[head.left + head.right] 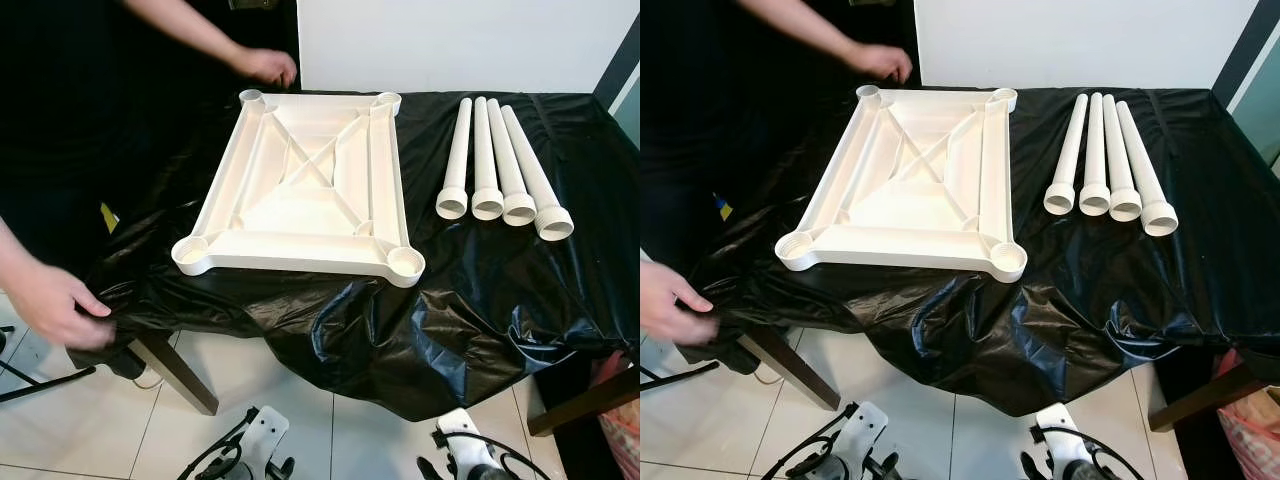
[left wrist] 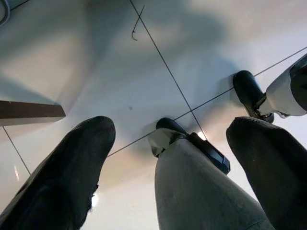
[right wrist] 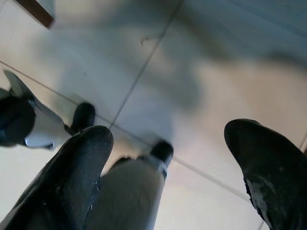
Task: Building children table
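The white tabletop [image 1: 300, 185] lies underside up on the black plastic sheet [image 1: 480, 300] covering the desk [image 1: 180, 375], with no writing legible on it. Four white legs [image 1: 497, 170] lie side by side just to its right, apart from it. A person's hands [image 1: 265, 65] grip the sheet's edges. Both arms hang over the tiled floor [image 2: 144, 62]; left end effector [image 2: 170, 158] and right end effector [image 3: 168, 163] have fingers apart.

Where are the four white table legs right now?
In the left eye view the four white table legs lie side by side on the black plastic sheet, on the robot's right, just right of the upside-down white tabletop.
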Tool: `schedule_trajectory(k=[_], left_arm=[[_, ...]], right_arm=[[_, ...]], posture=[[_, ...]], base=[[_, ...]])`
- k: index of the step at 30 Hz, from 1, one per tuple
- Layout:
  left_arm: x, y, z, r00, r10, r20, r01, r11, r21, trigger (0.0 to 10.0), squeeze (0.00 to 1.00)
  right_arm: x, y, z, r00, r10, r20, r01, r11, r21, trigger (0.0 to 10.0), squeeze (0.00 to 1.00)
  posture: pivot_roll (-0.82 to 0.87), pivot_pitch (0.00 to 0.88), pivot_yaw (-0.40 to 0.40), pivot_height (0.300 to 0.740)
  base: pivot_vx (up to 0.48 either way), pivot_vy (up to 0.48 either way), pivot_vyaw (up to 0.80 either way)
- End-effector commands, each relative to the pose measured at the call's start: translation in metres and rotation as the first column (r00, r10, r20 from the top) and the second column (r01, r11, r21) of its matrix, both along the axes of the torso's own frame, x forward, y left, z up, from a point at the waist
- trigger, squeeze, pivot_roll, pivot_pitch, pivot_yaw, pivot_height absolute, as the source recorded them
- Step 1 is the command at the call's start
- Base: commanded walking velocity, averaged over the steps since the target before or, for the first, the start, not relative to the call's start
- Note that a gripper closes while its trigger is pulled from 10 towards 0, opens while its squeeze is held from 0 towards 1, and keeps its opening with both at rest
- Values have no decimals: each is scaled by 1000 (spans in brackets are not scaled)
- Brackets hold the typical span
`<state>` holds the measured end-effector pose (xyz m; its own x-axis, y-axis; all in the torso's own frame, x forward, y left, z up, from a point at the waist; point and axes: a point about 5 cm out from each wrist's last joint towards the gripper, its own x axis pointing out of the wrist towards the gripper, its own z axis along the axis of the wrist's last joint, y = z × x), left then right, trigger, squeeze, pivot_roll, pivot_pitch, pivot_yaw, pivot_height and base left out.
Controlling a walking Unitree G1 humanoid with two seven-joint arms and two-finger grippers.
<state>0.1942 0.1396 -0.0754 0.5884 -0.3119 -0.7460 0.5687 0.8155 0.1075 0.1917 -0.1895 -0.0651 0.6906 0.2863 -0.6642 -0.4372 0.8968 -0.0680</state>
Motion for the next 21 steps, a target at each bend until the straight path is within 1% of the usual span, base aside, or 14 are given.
schedule_trajectory(k=[1, 4, 5, 8, 9, 10, 11, 14, 15, 17, 18, 20, 21], left_arm=[[-11, -4, -3, 989, -126, -74, 121, 990, -76, 10000, 0], [-12, -7, -2, 987, -145, -69, 135, 983, -123, 10000, 0], [-12, -7, -2, 987, -145, -69, 135, 983, -123, 10000, 0], [-12, -9, -1, 988, -140, -70, 126, 977, -173, 10000, 0], [-12, -9, -1, 988, -140, -70, 126, 977, -173, 10000, 0], [-13, -10, -1, 988, -138, -71, 123, 975, -184, 10000, 0], [-13, -10, 0, 986, -153, -65, 139, 974, -180, 10000, 0], [-12, -10, 0, 976, -213, -47, 206, 970, -126, 10000, 0], [-12, -10, 0, 976, -213, -47, 206, 970, -126, 10000, 0], [-13, -10, 0, 972, -232, -47, 226, 967, -114, 10000, 0], [-13, -10, 0, 972, -232, -47, 226, 967, -114, 10000, 0], [-12, -10, 0, 969, -246, -38, 241, 965, -102, 10000, 0], [-12, -10, 0, 969, -246, -38, 241, 965, -102, 10000, 0]], right_arm=[[3, 4, 4, 998, 49, 25, -50, 997, 53, 10000, 0], [13, 10, 18, 984, 151, 94, -162, 980, 119, 10000, 0], [13, 10, 18, 984, 151, 94, -162, 980, 119, 10000, 0], [17, 10, 32, 958, 252, 134, -273, 947, 170, 10000, 0], [17, 10, 32, 958, 252, 134, -273, 947, 170, 10000, 0], [17, 10, 36, 950, 278, 143, -301, 936, 184, 10000, 0], [17, 9, 42, 938, 313, 149, -339, 920, 199, 10000, 0], [13, 3, 58, 903, 400, 156, -427, 875, 226, 10000, 0], [13, 3, 58, 903, 400, 156, -427, 875, 226, 10000, 0], [11, -3, 71, 882, 443, 160, -470, 849, 239, 10000, 0], [11, -3, 71, 882, 443, 160, -470, 849, 239, 10000, 0], [6, -9, 85, 852, 500, 158, -524, 811, 261, 10000, 0], [6, -9, 85, 852, 500, 158, -524, 811, 261, 10000, 0]], posture=[[-67, 72, 19, 740], [-67, 82, 11, 740], [-67, 82, 11, 740], [-65, 91, 1, 740], [-65, 91, 1, 740], [-65, 91, 1, 740], [-67, 96, -2, 740], [-72, 105, -4, 740], [-72, 105, -4, 740], [-75, 110, -4, 740], [-75, 110, -4, 740], [-76, 117, 0, 740], [-76, 117, 0, 740]], base=[[0, 0, 0], [0, 0, 0], [0, 0, 0], [0, 0, 0], [0, 0, 0], [0, 0, 0], [0, 0, 0], [0, 0, 0], [0, 0, 0], [0, 0, 0], [0, 0, 0], [0, 0, 0], [0, 0, 0]])
